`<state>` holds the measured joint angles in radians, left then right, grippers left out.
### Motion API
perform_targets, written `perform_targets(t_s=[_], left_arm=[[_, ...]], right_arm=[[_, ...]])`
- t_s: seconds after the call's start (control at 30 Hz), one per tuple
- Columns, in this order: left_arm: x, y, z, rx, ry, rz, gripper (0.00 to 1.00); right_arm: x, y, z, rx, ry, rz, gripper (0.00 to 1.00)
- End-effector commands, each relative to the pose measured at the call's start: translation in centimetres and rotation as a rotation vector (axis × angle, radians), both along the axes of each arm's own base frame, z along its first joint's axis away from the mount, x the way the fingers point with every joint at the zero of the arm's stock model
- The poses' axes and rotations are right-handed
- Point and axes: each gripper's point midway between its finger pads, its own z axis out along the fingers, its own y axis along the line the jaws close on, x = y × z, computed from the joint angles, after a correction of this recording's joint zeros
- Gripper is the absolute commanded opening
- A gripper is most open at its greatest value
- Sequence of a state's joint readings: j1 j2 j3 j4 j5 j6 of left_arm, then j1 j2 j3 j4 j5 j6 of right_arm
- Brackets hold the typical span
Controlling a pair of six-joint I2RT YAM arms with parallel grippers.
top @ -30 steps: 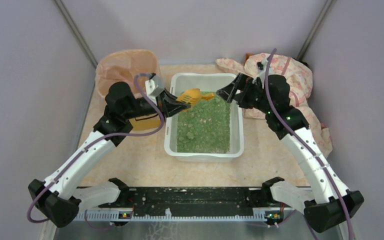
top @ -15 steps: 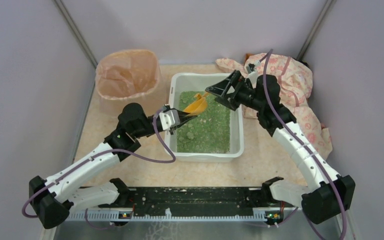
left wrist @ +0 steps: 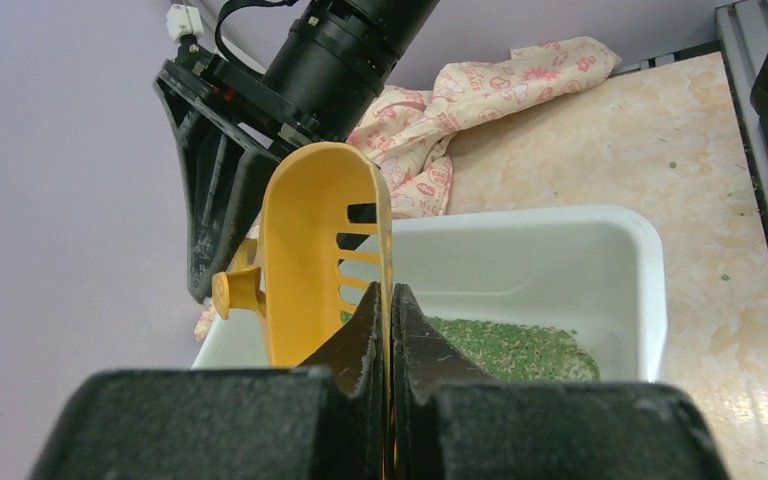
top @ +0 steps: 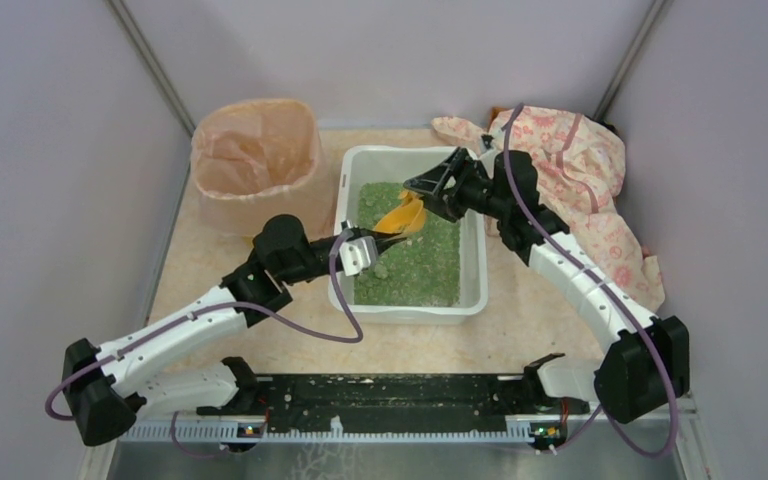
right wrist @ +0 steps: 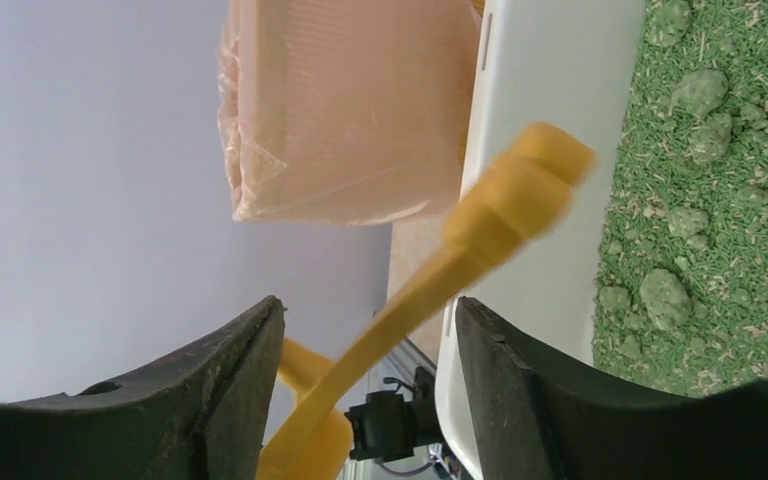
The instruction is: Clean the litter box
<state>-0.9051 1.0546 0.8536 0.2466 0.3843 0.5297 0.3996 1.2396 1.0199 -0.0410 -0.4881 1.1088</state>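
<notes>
Orange-yellow slotted plastic scoop (top: 403, 216) has shifted in the overhead view: the left gripper (top: 378, 239) has pulled it back from the far-left, and the right gripper (top: 430, 186) has swung in over the white rectangular plastic litter box (top: 406, 312), mid-bench toward the far edge. From the left wrist, those jaws pinch the scoop's side wall. From the right wrist, spread fingers (right wrist: 245, 350) straddle its handle, so a handover looks likely, with clumps (right wrist: 665, 298) left in the green litter.

Right wrist view: scoop (right wrist: 515, 185) blurred, lower end cut off; left wrist view: litter box (left wrist: 560, 260) partly hidden behind jaws.
</notes>
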Motion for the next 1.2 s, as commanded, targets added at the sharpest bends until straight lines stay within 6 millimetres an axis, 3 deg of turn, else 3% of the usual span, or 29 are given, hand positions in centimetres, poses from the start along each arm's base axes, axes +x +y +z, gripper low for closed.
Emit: perform_targets(t_s=[0.0,0.07,0.17,0.23,0.33,0.37,0.43,0.53,0.63,0.9,1.03,1.17], left_arm=[[-0.6,-0.1,1.0,-0.019,-0.058,-0.012,0.00],[-0.5,-0.1,0.8,-0.011,-0.055,-0.006,0.00],[-0.4,-0.1,0.4,-0.003,-0.052,0.000,0.00],[-0.6,-0.2,0.2,-0.002,-0.046,-0.008,0.00],[-0.5,-0.1,0.3,-0.012,-0.033,0.004,0.00],[-0.4,0.0,0.5,-0.019,-0.026,0.013,0.05],[-0.4,0.1,1.2,-0.055,0.010,0.026,0.20],[-0.6,0.3,3.3,-0.139,0.144,0.044,0.53],[-0.7,0.5,5.2,-0.182,0.248,0.060,0.68],[-2.0,0.6,8.2,-0.307,0.536,0.036,0.85],[-1.9,1.1,8.4,-0.423,0.654,0.054,0.98],[-2.7,-0.1,7.9,-0.455,0.786,-0.021,0.99]], right_arm=[[0.4,0.7,2.9,0.051,-0.090,0.015,0.50],[0.4,0.7,2.8,0.051,-0.084,0.016,0.29],[0.3,0.7,2.6,0.047,-0.082,0.013,0.07],[0.3,0.6,2.4,0.042,-0.076,0.011,0.00],[0.2,0.6,2.4,0.044,-0.083,0.017,0.00],[0.2,0.6,2.6,0.046,-0.092,0.013,0.00],[0.3,0.4,3.0,0.048,-0.120,-0.003,0.00],[0.5,0.2,4.0,0.050,-0.174,-0.015,0.00],[0.8,0.2,4.6,0.047,-0.204,-0.017,0.00],[1.8,-0.8,5.7,0.020,-0.311,-0.072,0.00],[2.0,-2.2,6.8,0.013,-0.400,-0.116,0.00],[1.3,-3.7,9.4,0.026,-0.540,-0.161,0.00]])
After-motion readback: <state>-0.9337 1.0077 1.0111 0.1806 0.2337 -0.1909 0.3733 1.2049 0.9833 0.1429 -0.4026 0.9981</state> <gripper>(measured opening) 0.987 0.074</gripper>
